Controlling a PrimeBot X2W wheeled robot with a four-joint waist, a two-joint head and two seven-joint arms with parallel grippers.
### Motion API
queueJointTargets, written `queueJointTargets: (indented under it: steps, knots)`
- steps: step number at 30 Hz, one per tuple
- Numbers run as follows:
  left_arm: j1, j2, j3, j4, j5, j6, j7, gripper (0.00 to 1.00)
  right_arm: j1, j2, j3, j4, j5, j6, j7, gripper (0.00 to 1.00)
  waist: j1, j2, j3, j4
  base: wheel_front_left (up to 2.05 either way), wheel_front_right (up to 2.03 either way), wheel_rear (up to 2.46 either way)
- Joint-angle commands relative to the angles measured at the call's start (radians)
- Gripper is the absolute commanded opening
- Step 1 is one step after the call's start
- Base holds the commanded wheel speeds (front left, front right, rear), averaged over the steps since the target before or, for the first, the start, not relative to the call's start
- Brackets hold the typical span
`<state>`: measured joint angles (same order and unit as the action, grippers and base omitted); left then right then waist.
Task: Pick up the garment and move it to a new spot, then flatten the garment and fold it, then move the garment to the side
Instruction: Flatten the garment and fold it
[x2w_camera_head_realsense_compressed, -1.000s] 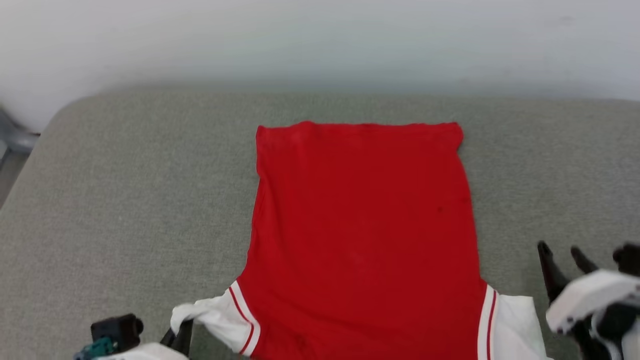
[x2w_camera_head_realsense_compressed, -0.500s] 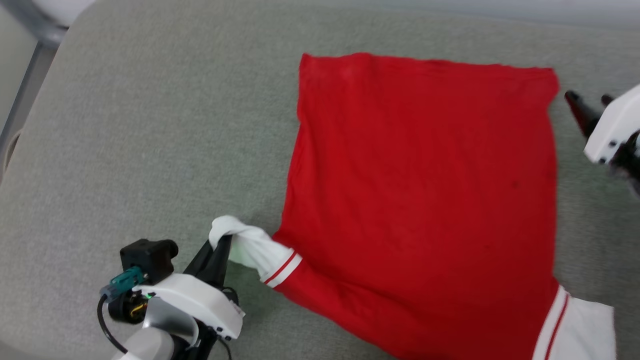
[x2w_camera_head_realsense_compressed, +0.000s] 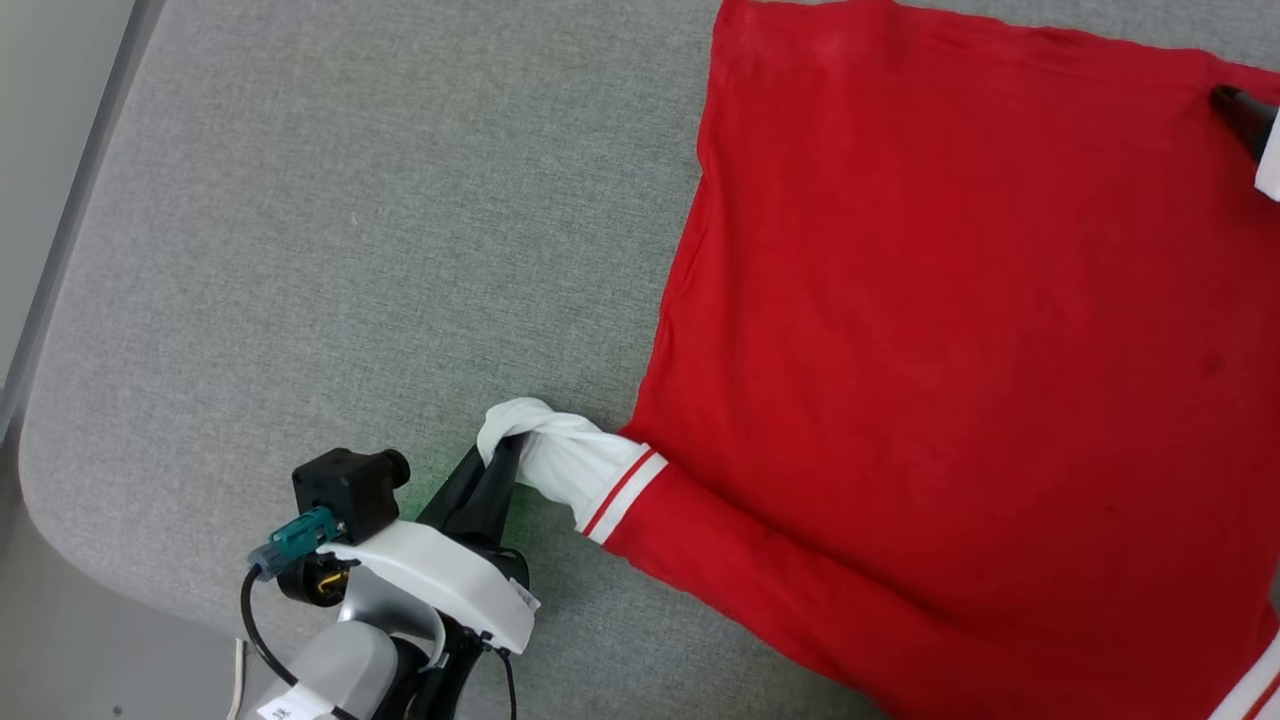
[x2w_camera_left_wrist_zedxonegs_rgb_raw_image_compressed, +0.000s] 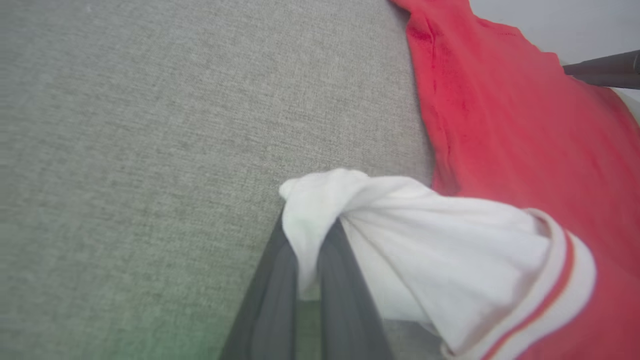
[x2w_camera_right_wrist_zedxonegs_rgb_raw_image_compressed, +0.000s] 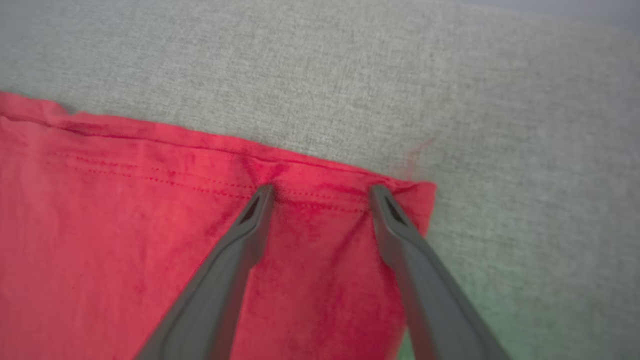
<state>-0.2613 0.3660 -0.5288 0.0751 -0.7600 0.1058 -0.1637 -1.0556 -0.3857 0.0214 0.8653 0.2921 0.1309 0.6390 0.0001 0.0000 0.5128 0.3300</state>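
Looking down from the head camera, you see the garment (x2w_camera_head_realsense_compressed: 950, 350) lying mostly flat, plain red panel up, on the grey cushion (x2w_camera_head_realsense_compressed: 350, 250), toward the right half of that view. Your left claw (x2w_camera_left_wrist_zedxonegs_rgb_raw_image_compressed: 310, 225) is pressed together on the bunched end of the white sleeve (x2w_camera_left_wrist_zedxonegs_rgb_raw_image_compressed: 425, 240), which is drawn out sideways from the red body. A red-and-white striped band marks where white meets red. Your right claw (x2w_camera_right_wrist_zedxonegs_rgb_raw_image_compressed: 320, 192) is spread, with both fingertips resting on the stitched hem (x2w_camera_right_wrist_zedxonegs_rgb_raw_image_compressed: 150, 170) close to the garment's far corner. The fabric is slightly puckered around them.
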Motion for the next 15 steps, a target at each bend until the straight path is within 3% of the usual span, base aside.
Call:
queueJointTargets:
  steps: [1, 2, 3, 4, 8, 15]
  knots:
    - [-0.015, -0.005, 0.001, 0.006, -0.002, -0.003, -0.008, 0.00, 0.046, 0.018, 0.018, 0.053, -0.003, 0.000, 0.049, 1.00, -0.0001, 0.0000, 0.006, 0.007, 0.00, 0.00, 0.00]
    - [-0.015, -0.007, 0.001, 0.012, -0.004, -0.006, -0.009, 0.00, 0.058, 0.023, 0.021, 0.071, 0.003, 0.000, 0.080, 1.00, -0.0001, 0.0000, 0.006, 0.008, 0.00, 0.00, 0.00]
    - [-0.016, -0.009, -0.001, 0.018, -0.004, -0.007, -0.010, 0.00, 0.066, 0.026, 0.023, 0.088, 0.010, 0.000, 0.111, 0.36, -0.0001, 0.0000, 0.005, 0.009, 0.00, 0.00, 0.00]
    - [-0.017, -0.011, -0.001, 0.023, -0.005, -0.007, -0.013, 0.00, 0.073, 0.027, 0.023, 0.101, 0.017, 0.000, 0.133, 0.00, -0.0001, 0.0000, 0.003, 0.009, 0.00, 0.00, 0.00]
    - [-0.010, -0.011, 0.000, 0.039, -0.008, -0.009, -0.018, 0.00, 0.075, 0.023, 0.018, 0.087, 0.034, 0.000, 0.143, 0.00, -0.0001, 0.0000, -0.016, 0.005, 0.00, 0.00, 0.00]
    - [0.030, 0.020, 0.016, 0.055, -0.021, 0.012, -0.010, 0.00, 0.075, -0.041, 0.046, -0.019, 0.032, -0.001, 0.056, 0.00, -0.0001, 0.0000, -0.103, -0.042, 0.00, 0.00, 0.00]
